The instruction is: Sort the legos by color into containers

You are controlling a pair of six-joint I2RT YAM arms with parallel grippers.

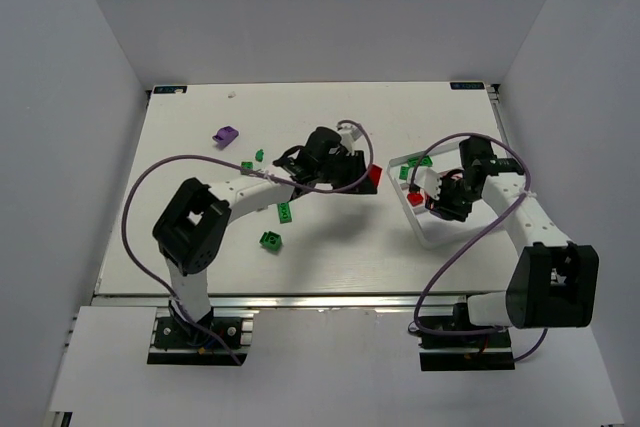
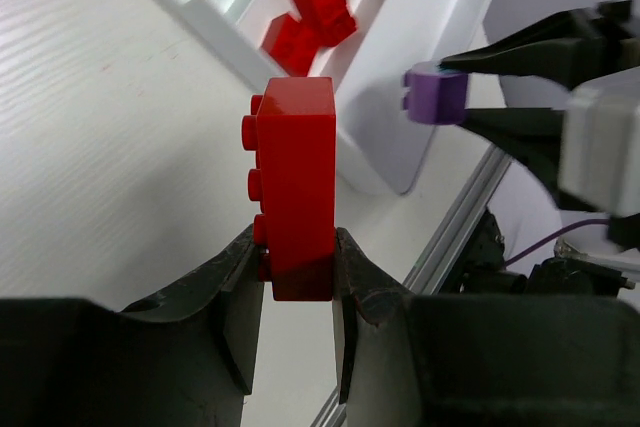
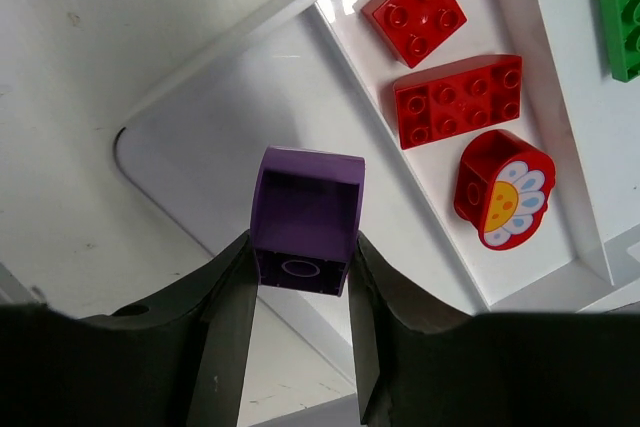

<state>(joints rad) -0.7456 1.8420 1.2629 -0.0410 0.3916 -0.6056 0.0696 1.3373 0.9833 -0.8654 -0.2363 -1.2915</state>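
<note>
On the table (image 1: 200, 137), loose bricks (image 1: 270, 240) lie left of the tray (image 1: 428, 241), with more bricks (image 1: 416, 198) inside it.

No readable text, brand or number; only a printed daisy (image 3: 512, 203) on a rounded red lego (image 3: 480, 169)

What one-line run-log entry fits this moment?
left gripper: shut on red brick | right gripper: shut on purple brick over tray | tray: red pieces, green pieces in separate compartments

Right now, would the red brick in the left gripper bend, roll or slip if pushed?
Probably rigid: the red brick sits unbent in the left gripper. Flat faces suggest no rolling. Held at one end, it might pivot.
</note>
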